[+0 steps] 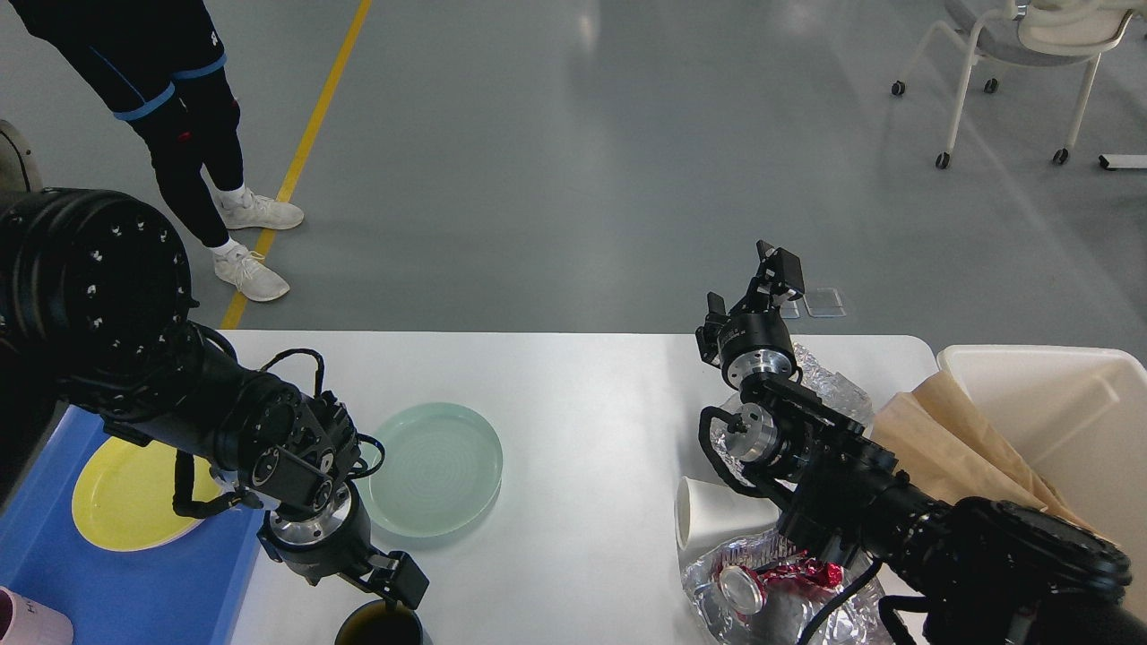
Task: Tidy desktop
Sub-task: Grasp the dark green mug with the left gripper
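Large white matte desktop [582, 421] spans the foreground. Left gripper [394, 587], state indiscernible, sits just above the dark round mug [381, 624] at near edge. Right gripper [762, 287] open, well apart.

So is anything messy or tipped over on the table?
Yes. A white paper cup lies on its side near the right arm. Next to it sits crumpled silver foil with a red drinks can, and more foil lies further back. Brown paper hangs over the rim of the cream bin.
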Controlling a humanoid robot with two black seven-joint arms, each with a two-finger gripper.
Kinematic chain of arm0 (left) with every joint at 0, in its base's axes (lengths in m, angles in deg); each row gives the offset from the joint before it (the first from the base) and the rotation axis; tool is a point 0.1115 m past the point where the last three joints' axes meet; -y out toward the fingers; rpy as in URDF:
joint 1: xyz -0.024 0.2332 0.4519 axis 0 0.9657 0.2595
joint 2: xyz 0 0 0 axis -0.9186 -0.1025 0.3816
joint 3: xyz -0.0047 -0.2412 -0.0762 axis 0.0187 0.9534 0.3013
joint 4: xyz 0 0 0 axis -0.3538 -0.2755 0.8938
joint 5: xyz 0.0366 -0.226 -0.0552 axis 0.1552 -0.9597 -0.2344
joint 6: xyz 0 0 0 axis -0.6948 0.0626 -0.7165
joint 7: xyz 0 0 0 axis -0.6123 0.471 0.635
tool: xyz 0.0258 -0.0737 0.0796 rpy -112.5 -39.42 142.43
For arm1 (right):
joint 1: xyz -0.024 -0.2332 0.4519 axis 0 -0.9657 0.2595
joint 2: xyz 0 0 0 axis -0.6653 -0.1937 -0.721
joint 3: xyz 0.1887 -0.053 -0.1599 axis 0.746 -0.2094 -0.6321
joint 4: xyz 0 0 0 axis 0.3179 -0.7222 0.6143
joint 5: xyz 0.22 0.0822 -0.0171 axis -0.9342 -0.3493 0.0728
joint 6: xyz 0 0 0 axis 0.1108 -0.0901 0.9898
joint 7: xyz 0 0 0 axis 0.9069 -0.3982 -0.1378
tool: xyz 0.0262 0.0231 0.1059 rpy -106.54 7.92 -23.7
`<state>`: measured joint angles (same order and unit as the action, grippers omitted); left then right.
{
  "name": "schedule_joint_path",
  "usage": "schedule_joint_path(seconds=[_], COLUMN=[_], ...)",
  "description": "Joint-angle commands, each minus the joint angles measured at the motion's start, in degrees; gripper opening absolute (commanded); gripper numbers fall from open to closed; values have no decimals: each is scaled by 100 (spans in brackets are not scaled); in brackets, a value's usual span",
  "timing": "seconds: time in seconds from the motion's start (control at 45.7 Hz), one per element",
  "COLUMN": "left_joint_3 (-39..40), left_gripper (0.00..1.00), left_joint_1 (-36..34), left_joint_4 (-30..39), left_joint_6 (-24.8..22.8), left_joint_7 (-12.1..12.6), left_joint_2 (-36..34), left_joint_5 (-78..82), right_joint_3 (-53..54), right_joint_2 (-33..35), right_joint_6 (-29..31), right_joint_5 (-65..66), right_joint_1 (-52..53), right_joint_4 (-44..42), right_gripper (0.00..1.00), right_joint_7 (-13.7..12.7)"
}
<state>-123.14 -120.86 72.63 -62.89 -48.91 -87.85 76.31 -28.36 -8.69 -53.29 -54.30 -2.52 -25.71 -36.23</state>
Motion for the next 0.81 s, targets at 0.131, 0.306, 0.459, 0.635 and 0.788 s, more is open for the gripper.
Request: schedule_joint_path(seconds=[0.131,0.306,0.459,0.635,0.788], left_joint_3=[126,196,213,231,205], left_gripper=[99,99,99,99,99], left_joint_1=[-120,-121,-77,-85,108], left_joint_4=[-1,8,26,26,43], left_joint_6=[-19,-388,-529,-538,-538], left_joint_7=[-67,-32,-14,4,47], left_joint_2=[-14,30,56,47,83], left_joint_5=[-9,0,0,26,272], right_joint_3=[9,0,0,0,0], right_joint_2=[0,0,0,0,0], right_joint_6=[0,0,0,0,0], right_joint_5=[0,0,0,0,0], right_joint_1=[1,-7,1,1,1], right_joint_4=[0,0,0,0,0], right_gripper=[100,100,100,100,100], right_joint_7=[1,-8,-8,1,1])
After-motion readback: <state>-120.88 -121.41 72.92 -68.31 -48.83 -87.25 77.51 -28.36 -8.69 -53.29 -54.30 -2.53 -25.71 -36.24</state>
